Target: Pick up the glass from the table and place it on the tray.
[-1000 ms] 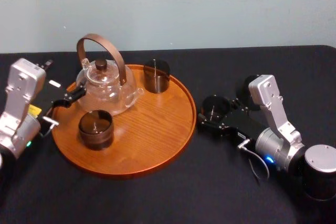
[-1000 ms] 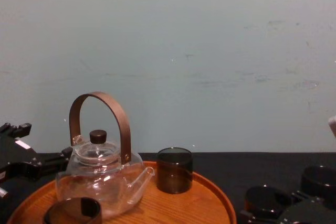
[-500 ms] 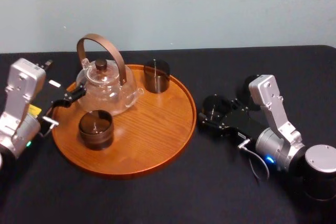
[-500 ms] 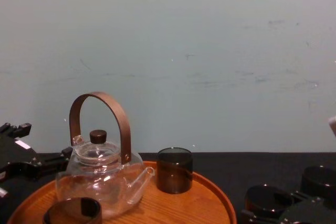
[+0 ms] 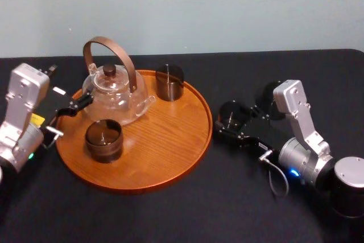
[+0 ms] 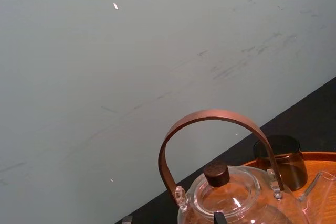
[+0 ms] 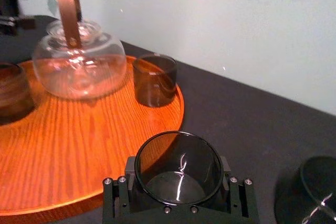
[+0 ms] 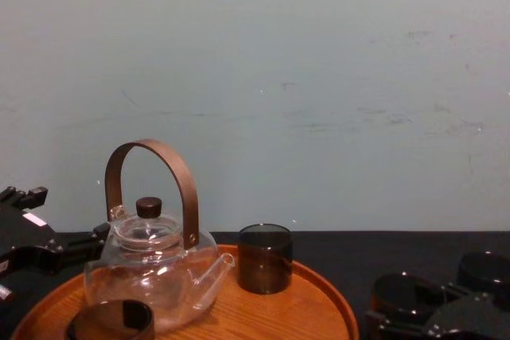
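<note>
A dark smoked glass [image 5: 231, 112] stands upright just right of the tray's rim, low over the black table [image 5: 187, 214]. My right gripper [image 5: 230, 120] is shut on it, one finger on each side. The right wrist view looks down into the same glass [image 7: 178, 156], held by the right gripper [image 7: 178, 176], with the round orange-brown wooden tray [image 7: 63, 150] just beyond it. From the chest the glass [image 8: 401, 292] appears at the lower right beside the tray [image 8: 319, 308]. My left gripper [image 5: 65, 118] is parked at the left edge of the tray [image 5: 165, 152].
On the tray stand a glass teapot [image 5: 114, 92] with a brown hoop handle, a dark glass [image 5: 169, 82] at the back and another [image 5: 103, 139] at the front left. One more dark glass [image 5: 272, 102] sits on the table behind my right arm. The tray's front right is bare.
My right arm has risen and shifted slightly with the glass in its grip. The left arm and the things on the tray have not moved.
</note>
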Available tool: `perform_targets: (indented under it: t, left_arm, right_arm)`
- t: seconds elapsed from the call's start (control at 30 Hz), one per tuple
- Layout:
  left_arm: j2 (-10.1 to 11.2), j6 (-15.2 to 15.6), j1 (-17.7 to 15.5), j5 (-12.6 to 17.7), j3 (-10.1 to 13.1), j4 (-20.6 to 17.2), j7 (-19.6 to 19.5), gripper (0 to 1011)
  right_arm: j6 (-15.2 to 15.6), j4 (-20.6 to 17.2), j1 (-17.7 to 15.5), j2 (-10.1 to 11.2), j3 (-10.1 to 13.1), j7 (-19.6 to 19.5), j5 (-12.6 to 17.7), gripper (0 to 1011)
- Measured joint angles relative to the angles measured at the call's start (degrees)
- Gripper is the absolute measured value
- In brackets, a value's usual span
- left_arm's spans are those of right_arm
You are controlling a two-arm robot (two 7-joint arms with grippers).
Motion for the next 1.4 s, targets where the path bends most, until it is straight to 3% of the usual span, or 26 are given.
perform_targets:
  t: [0.33, 0.53, 0.9, 1.4]
  left_arm:
    - [0.0, 0.0, 0.0, 0.0, 0.0, 0.0, 0.0, 1001]
    - [0.0, 0.0, 0.0, 0.0, 0.0, 0.0, 0.0, 1001]
    - [0.0, 0.0, 0.0, 0.0, 0.0, 0.0, 0.0, 1001]
    - [0.0, 0.0, 0.0, 0.0, 0.0, 0.0, 0.0, 1001]
  right_arm:
    - [0.1, -7.1, -2.0, 1.6, -0.3, 0.9, 0.1, 908]
    - [0.5, -9.7, -2.0, 1.5, -2.4, 2.0, -0.2, 908]
    - [-0.2, -7.0, 0.6, -1.2, -6.6, 2.9, -1.5, 908]
    - [-1.9, -1.6, 3.5, -4.3, -9.6, 4.1, -1.7, 908]
